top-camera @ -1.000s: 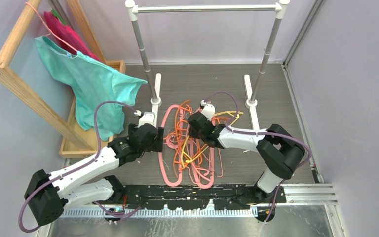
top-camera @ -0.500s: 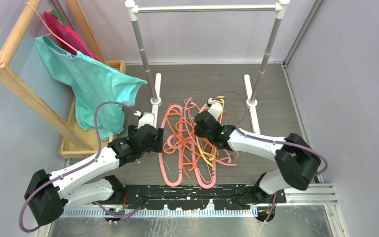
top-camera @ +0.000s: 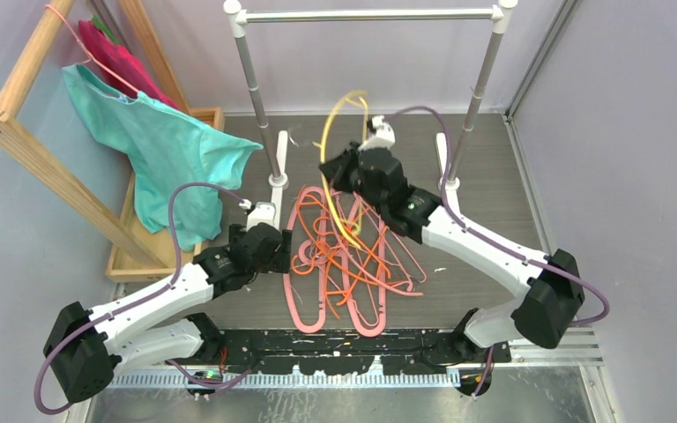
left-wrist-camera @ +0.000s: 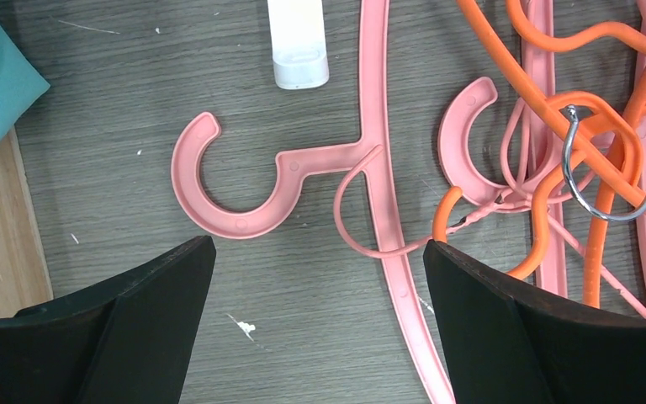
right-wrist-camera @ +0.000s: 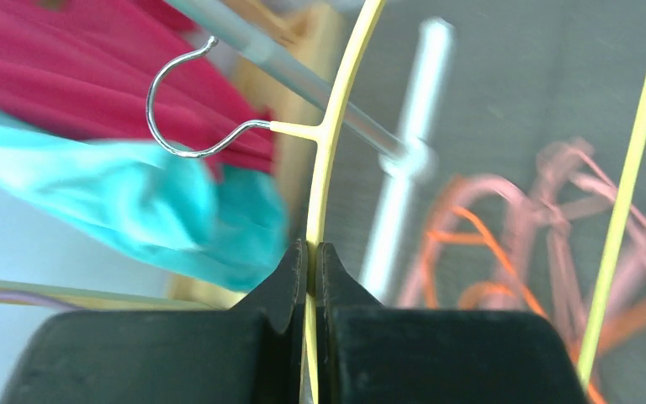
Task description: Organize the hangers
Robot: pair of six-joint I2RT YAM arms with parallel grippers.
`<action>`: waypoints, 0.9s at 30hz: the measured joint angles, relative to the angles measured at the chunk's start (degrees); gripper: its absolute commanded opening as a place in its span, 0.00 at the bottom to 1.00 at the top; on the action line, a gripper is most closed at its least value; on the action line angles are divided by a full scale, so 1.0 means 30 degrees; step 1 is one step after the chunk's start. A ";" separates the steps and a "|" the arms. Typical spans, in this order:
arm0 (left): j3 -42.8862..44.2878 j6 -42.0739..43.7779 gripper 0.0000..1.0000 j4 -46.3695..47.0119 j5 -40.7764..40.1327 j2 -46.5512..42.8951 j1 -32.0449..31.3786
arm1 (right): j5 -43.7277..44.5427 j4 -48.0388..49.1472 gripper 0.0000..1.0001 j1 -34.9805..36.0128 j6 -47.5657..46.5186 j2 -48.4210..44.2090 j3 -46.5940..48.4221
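**Yellow hanger** [right-wrist-camera: 326, 126]: thin, smooth, glossy coated rod. Its hook [right-wrist-camera: 149, 108] is bare polished metal wire.
**Pink hangers** [left-wrist-camera: 219, 220]: flat moulded plastic, smooth, matt to satin.
**Orange hangers** [left-wrist-camera: 547, 103]: slim, smooth, slightly glossy plastic.
**Table** [left-wrist-camera: 118, 101]: grey wood-grain surface, matt, flecked with white scuffs.
**Rail** [top-camera: 370, 15], 12 o'clock: satin metal tube. Its foot [left-wrist-camera: 299, 34] is smooth white plastic.
**Frame** [top-camera: 33, 55], 10 o'clock: pale, matt wood.
**Teal cloth** [top-camera: 167, 150] and **magenta cloth** [top-camera: 132, 66], 10 to 11 o'clock: soft, matt fabric.
**Left fingers** [left-wrist-camera: 135, 337] and **right fingers** [right-wrist-camera: 277, 286]: black, matt plastic.
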 measured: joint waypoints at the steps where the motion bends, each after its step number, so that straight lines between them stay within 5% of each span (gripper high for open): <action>1: 0.0000 -0.0036 0.98 0.0022 -0.0007 0.0044 0.0000 | -0.0707 0.0510 0.01 -0.0175 -0.0095 0.0386 0.0954; 12: -0.0036 -0.0437 0.98 0.0029 -0.0175 0.0685 0.0000 | -0.7162 0.8480 0.01 -0.1530 0.0940 0.3308 0.5530; 27: -0.0364 -0.0597 0.98 -0.0073 -0.0517 0.0605 0.0000 | -0.9187 1.4557 0.01 -0.1953 0.3453 0.6295 0.7133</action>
